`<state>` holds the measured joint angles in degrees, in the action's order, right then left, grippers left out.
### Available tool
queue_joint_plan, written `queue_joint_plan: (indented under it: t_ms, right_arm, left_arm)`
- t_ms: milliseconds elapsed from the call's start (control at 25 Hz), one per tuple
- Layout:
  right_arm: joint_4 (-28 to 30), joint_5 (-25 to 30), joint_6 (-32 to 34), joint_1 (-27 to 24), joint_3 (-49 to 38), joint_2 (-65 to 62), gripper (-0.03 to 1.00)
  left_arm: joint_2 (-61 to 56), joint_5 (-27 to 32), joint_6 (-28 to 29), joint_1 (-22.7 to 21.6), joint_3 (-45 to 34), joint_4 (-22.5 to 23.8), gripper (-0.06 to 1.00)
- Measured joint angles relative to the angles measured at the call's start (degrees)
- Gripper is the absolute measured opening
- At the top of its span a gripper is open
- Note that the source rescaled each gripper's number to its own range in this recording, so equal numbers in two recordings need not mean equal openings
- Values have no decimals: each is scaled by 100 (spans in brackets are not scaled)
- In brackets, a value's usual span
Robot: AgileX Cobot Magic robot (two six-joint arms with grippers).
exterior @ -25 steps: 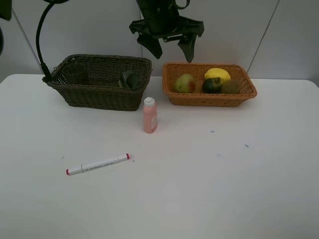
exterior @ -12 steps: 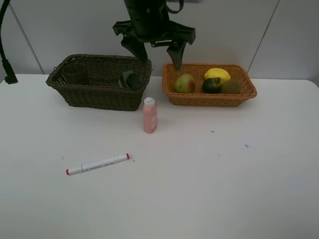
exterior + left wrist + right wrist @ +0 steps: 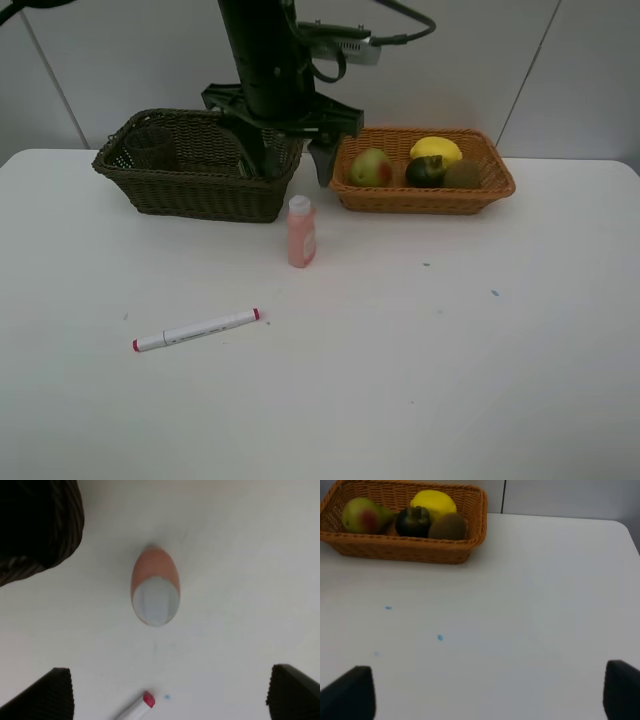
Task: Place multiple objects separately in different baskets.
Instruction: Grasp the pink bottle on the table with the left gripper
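A pink bottle [image 3: 301,232] stands upright on the white table in front of the gap between the two baskets. My left gripper [image 3: 288,165] hangs open just above it, and the left wrist view looks straight down on the bottle [image 3: 155,586] between the open fingers of the left gripper [image 3: 170,695]. The dark basket [image 3: 200,190] holds a translucent cup [image 3: 152,147]. In the orange basket [image 3: 420,198] lie a mango [image 3: 371,167], lemon [image 3: 436,150], mangosteen [image 3: 424,171] and kiwi [image 3: 462,174]. A white red-capped marker [image 3: 196,330] lies at the front left. My right gripper [image 3: 487,695] is open over bare table.
The left arm's dark column [image 3: 262,60] rises behind the inner end of the dark basket. Small blue specks [image 3: 494,293] mark the table right of centre. The table's far edge meets a pale wall.
The left arm has come down and moved left, from above the orange basket's end to just above the pink bottle. The objects have not moved.
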<state>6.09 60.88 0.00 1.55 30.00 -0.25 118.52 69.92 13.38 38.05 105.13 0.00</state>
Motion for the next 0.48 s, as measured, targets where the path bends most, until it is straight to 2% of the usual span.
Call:
queue_joint_plan:
  t_ms: [480]
  right_arm:
    - [0,0,0,0,0,0,100]
  left_arm:
    - [572,-140,17,0,-50,0,100]
